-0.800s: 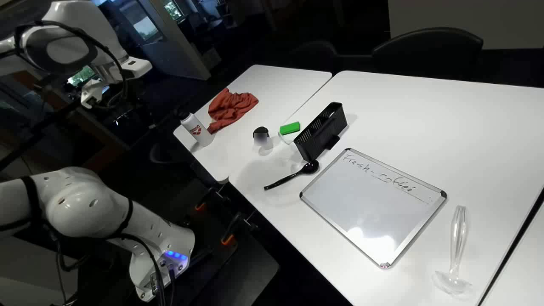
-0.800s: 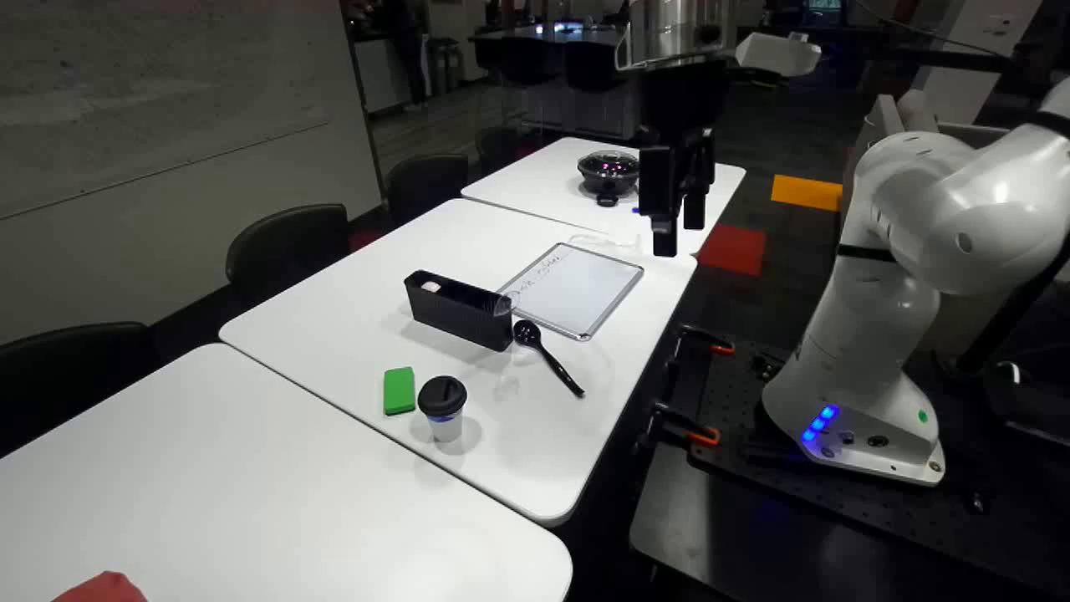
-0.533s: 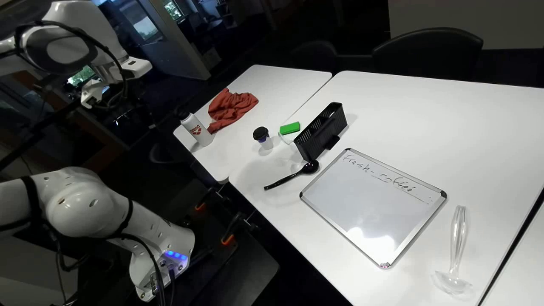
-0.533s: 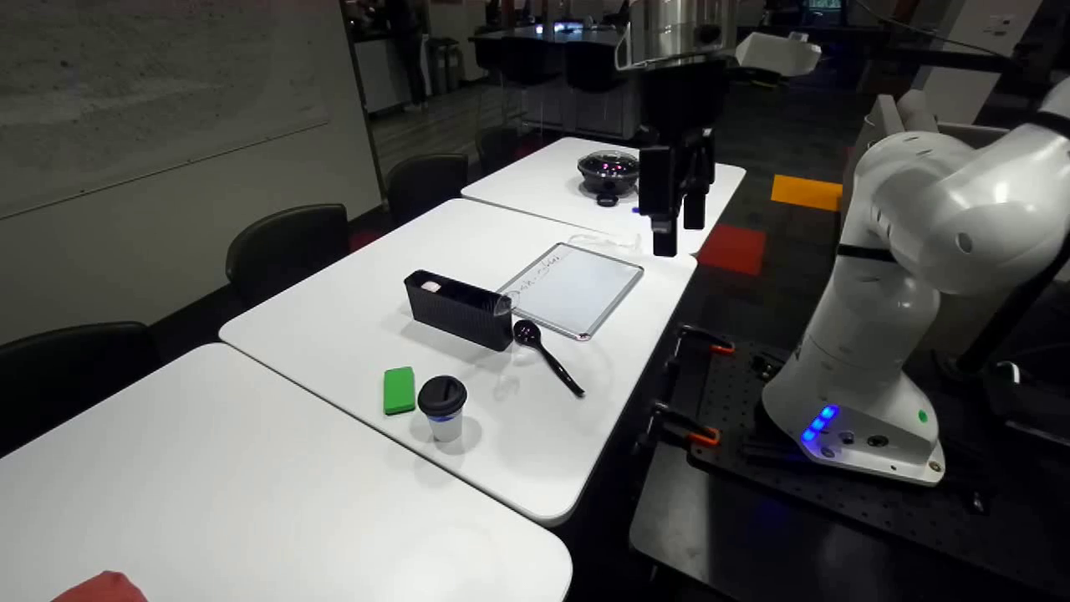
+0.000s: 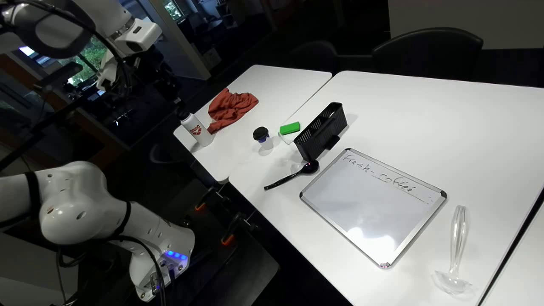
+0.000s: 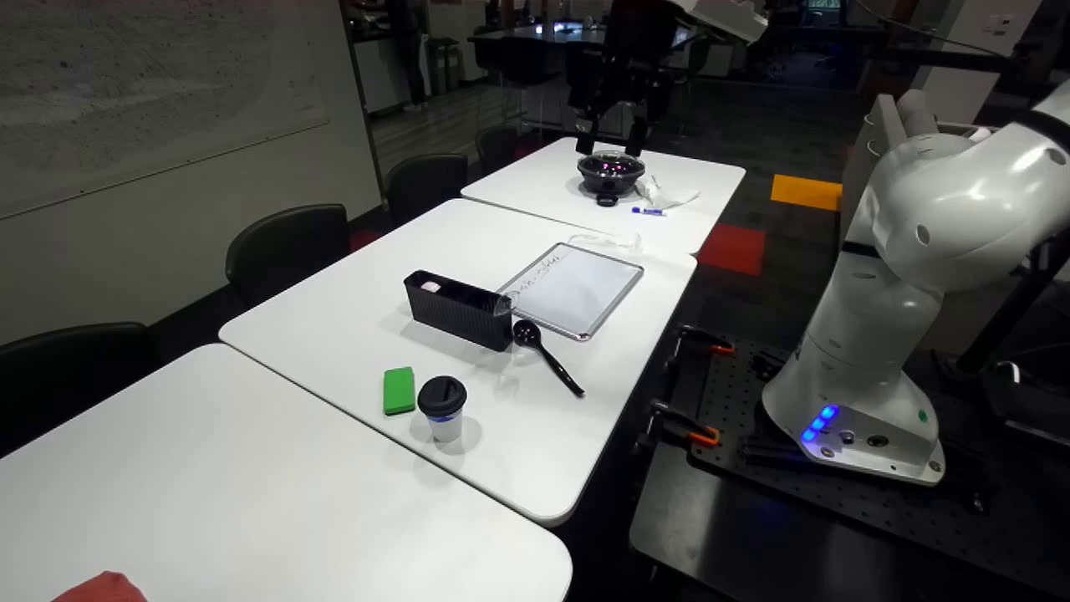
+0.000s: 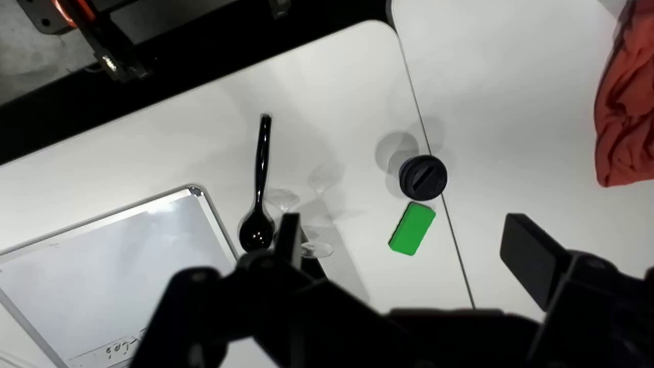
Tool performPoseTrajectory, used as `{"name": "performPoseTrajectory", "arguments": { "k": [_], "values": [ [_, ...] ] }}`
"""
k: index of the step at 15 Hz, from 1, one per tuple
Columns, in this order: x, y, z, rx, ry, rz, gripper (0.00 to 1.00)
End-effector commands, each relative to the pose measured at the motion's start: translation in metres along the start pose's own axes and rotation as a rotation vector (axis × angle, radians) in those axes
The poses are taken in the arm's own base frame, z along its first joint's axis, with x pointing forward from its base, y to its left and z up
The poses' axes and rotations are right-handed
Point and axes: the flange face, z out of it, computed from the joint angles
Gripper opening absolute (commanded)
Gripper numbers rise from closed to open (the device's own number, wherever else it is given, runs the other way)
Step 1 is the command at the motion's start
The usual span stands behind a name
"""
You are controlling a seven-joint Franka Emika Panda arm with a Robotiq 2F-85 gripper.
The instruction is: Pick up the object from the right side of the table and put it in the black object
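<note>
The object, a slim clear see-through piece with a wide rounded end, lies at the right side of the table in an exterior view [image 5: 457, 246] and shows faintly beyond the whiteboard in an exterior view [image 6: 606, 242]. It is out of the wrist view. The black object is a long open caddy, seen in both exterior views [image 5: 321, 132] [image 6: 460, 313]; in the wrist view it [image 7: 313, 267] is mostly hidden behind my finger. A clear round piece [image 6: 507, 303] shows at its near end. My gripper [image 6: 611, 140] is open and empty, high above the table; its fingers stand wide apart in the wrist view [image 7: 411, 249].
A whiteboard [image 5: 374, 208] lies between caddy and object. A black spoon [image 5: 293, 175], green eraser [image 5: 290, 128] and lidded cup [image 5: 261, 136] are near the caddy. A bottle [image 5: 197, 129] and red cloth [image 5: 231, 106] are farther off. A black bowl [image 6: 610, 176] stands on the far table.
My gripper has moved up and to the left in an exterior view and has turned, so both fingers show spread. The arm's elbow has shifted. The things on the table have not moved.
</note>
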Motion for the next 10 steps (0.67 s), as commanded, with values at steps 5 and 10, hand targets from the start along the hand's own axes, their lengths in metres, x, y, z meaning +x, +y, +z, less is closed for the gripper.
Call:
{"name": "performPoseTrajectory", "arguments": {
  "k": [5, 10],
  "values": [
    [0.151, 0.137, -0.050, 0.095, 0.262, 0.414, 1.00],
    [0.169, 0.195, -0.049, 0.094, 0.335, 0.517, 1.00]
  ]
}}
